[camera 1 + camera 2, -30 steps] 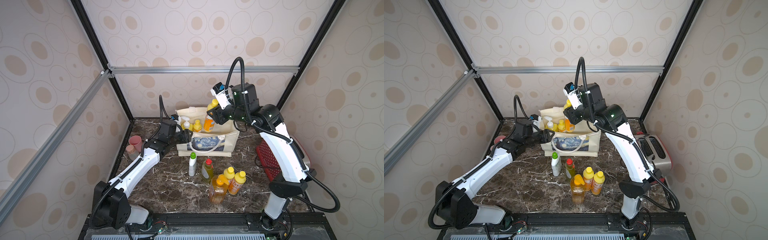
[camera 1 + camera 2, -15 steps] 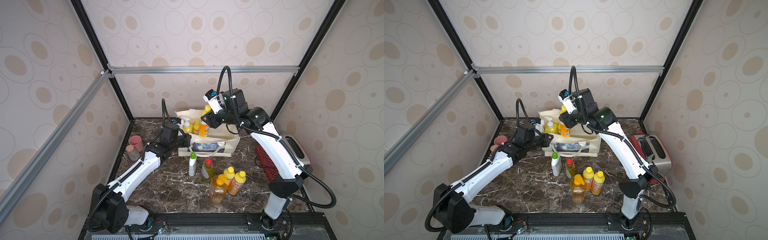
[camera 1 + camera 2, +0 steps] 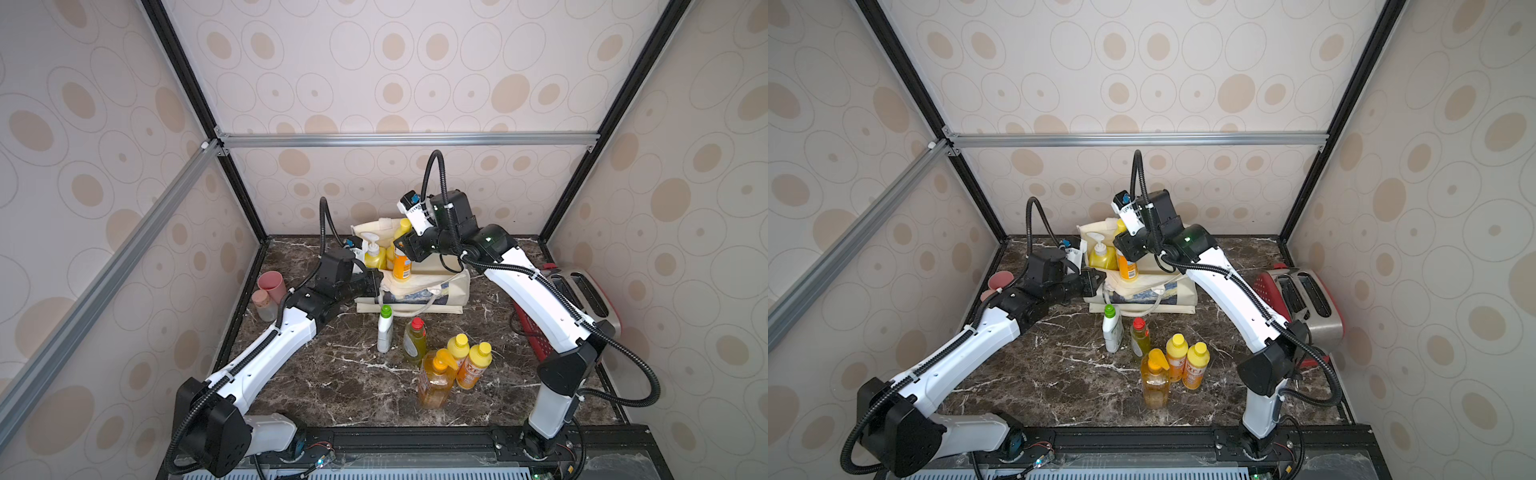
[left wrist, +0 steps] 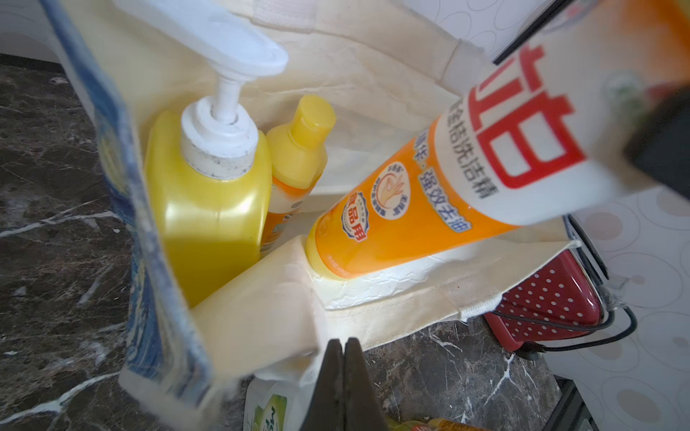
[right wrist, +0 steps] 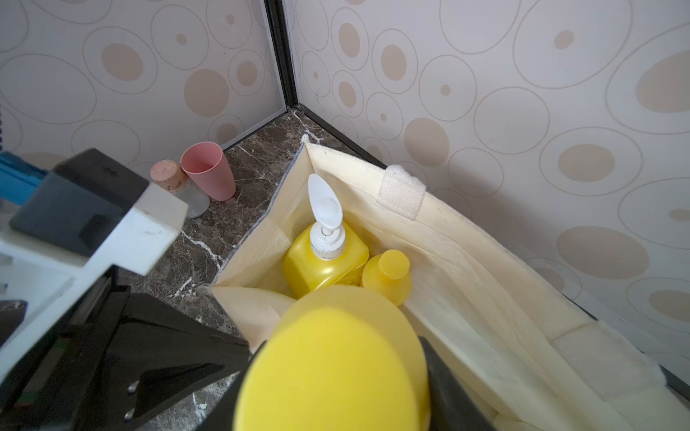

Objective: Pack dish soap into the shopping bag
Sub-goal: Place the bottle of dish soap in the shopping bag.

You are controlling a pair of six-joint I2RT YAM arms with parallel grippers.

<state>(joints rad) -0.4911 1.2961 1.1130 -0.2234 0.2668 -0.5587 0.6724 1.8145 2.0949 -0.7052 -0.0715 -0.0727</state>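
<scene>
Top view: right tool (image 3: 404,246) clamps orange bottle (image 3: 402,268) over bag (image 3: 442,286); left tool (image 3: 376,284) closed at rim.

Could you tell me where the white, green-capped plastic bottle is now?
In both top views the white green-capped bottle stands on the marble table before the cream canvas tote, on the left arm's side of the greenish red-capped bottle.

The mouth of the shopping bag (image 5: 466,239) is half blocked — its near wall sags inward beneath the held orange bottle (image 4: 410,209), and the yellow pump bottle (image 5: 298,268) and a small yellow-capped bottle (image 5: 388,276) fill one end. The other end looks free, as far as shows. Loose bottles (image 3: 434,376) crowd the desk (image 3: 316,374) in front.
</scene>
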